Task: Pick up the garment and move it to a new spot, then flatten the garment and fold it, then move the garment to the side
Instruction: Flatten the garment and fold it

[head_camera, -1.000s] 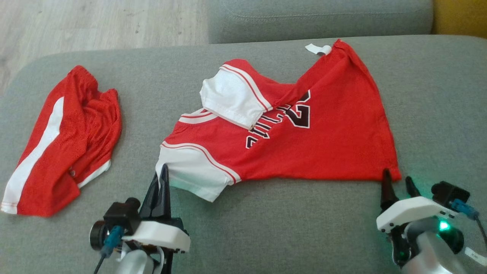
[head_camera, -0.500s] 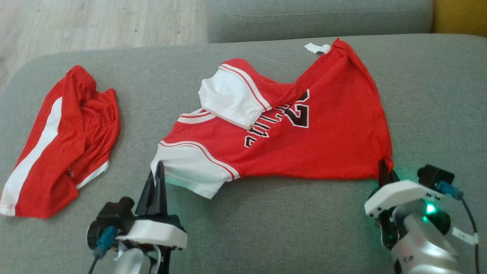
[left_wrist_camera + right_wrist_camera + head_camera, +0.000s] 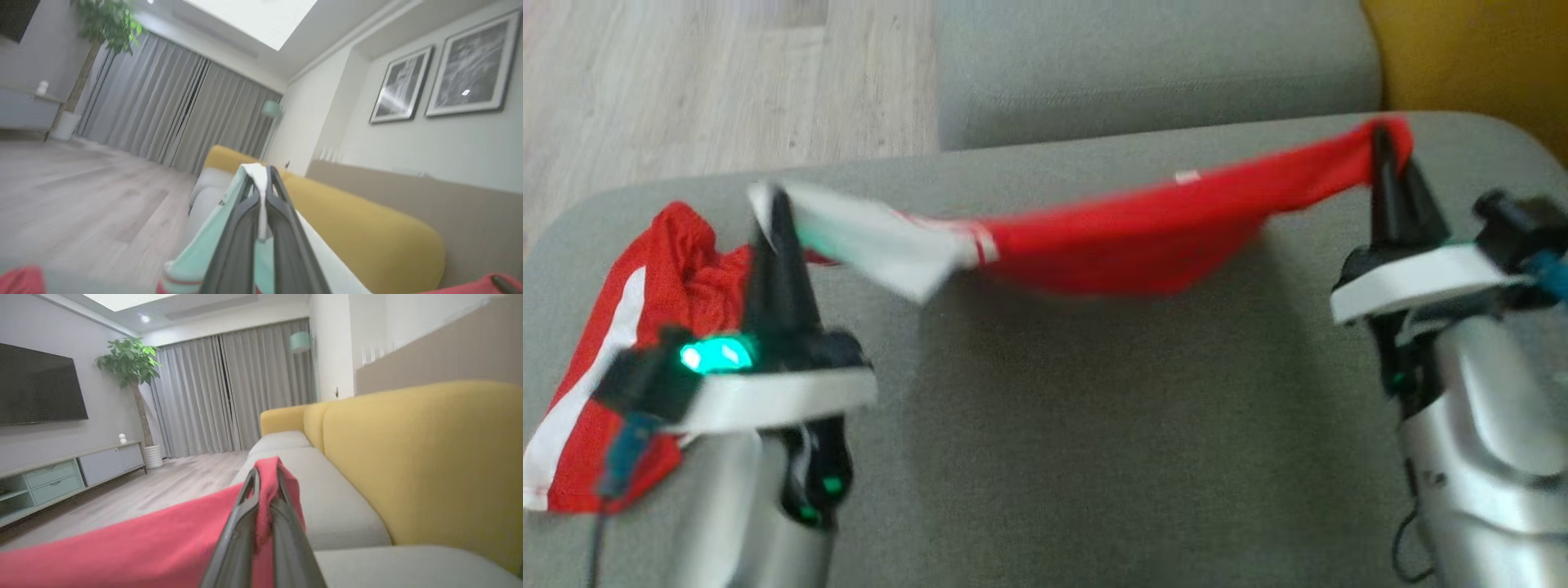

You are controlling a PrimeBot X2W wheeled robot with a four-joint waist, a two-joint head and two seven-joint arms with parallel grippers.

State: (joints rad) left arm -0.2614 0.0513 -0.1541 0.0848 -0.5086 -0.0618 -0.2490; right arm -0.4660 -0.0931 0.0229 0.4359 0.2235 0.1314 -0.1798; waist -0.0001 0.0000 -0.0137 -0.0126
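I have the grey sofa cushion (image 3: 1094, 457) under both pincers. The red jersey (image 3: 1127, 245) hangs stretched between them, sagging, clear of it. Red shorts (image 3: 621, 343) lie just behind my left gripper (image 3: 779, 204), which is clamped on the jersey's white end. The right gripper (image 3: 1380, 139) is clamped on the red end.

Red-and-white garment (image 3: 1119, 245) — lifted, stretched sideways; sagging midway

A yellow-backed sofa (image 3: 408, 457) is running along one wall. Beyond its far end, grey curtains (image 3: 229, 388) are hanging closed, a mint lamp (image 3: 300, 341) beside them. Across the wood floor (image 3: 184, 469) from the sofa, a low cabinet (image 3: 61, 473) is standing under a dark television (image 3: 36, 388), with a potted tree (image 3: 130, 363) beside it. Above the sofa, two framed pictures (image 3: 470, 69) are hanging.
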